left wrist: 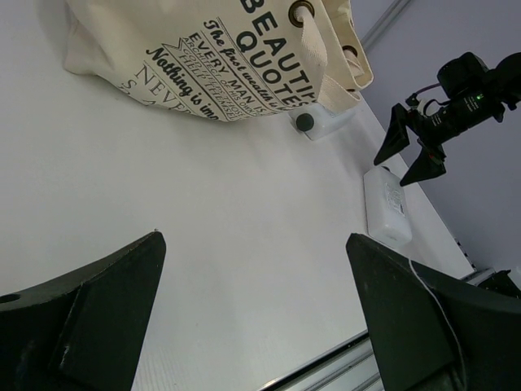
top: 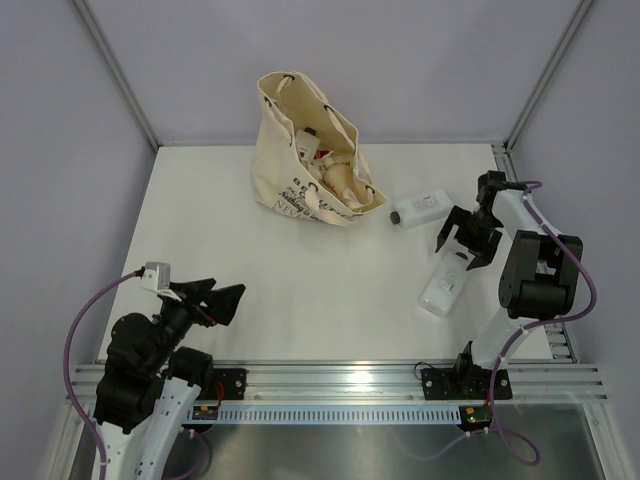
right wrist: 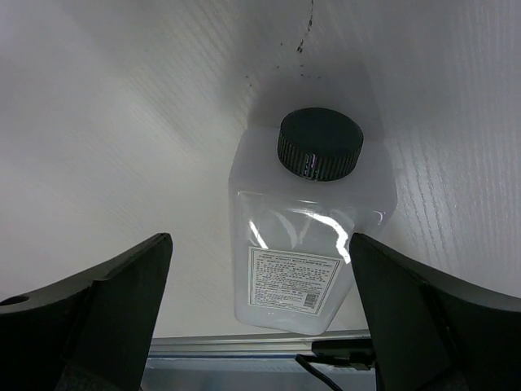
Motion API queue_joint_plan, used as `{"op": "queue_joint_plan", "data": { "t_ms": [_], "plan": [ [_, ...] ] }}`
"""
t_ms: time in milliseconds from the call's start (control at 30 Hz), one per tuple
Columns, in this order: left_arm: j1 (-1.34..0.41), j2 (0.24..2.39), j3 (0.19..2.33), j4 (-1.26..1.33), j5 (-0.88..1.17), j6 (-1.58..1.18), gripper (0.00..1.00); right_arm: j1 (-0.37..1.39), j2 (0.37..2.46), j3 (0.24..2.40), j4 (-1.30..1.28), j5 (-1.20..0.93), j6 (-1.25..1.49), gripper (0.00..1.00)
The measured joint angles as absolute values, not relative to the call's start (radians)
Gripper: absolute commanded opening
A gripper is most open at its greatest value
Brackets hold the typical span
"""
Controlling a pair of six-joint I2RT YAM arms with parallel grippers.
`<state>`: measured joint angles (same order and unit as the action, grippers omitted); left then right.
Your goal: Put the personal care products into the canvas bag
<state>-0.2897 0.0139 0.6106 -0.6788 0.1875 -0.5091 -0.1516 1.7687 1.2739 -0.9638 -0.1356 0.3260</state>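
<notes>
Canvas bag (top: 310,150): cream tote at the far middle of the surface (top: 300,300), mouth open, dark eyelets along the rim.
Bag lettering: black print, "QUOTES", "Nothing is im…" and "EVERY MAN IS" readable; the rest is cut off or folded.
Inside the bag: pale white and beige products (top: 328,165), too jumbled to name.
Dark-capped bottle (right wrist: 313,236): translucent white, ribbed black cap, lying just right of the bag.
Flat white bottle (top: 445,285): lying near-right on the surface; its label is fine print with a code, too small to read.
Right fingers (right wrist: 89,318): spread wide, holding nothing, either side of the flat white bottle in the wrist view.
Left fingers (left wrist: 81,326): spread wide, holding nothing, near-left.
</notes>
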Motion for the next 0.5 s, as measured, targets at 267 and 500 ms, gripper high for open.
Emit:
{"op": "queue_joint_plan", "data": {
  "t_ms": [267,500],
  "plan": [
    [-0.290,0.013,0.611,-0.678,0.187,-0.509,0.99,-0.152,1.709,1.212,-0.960,-0.091,0.315,1.00],
    [-0.290,0.013,0.611,-0.678,0.187,-0.509,0.99,-0.154,1.687,1.168,-0.953,-0.087,0.313,1.00]
  ]
}}
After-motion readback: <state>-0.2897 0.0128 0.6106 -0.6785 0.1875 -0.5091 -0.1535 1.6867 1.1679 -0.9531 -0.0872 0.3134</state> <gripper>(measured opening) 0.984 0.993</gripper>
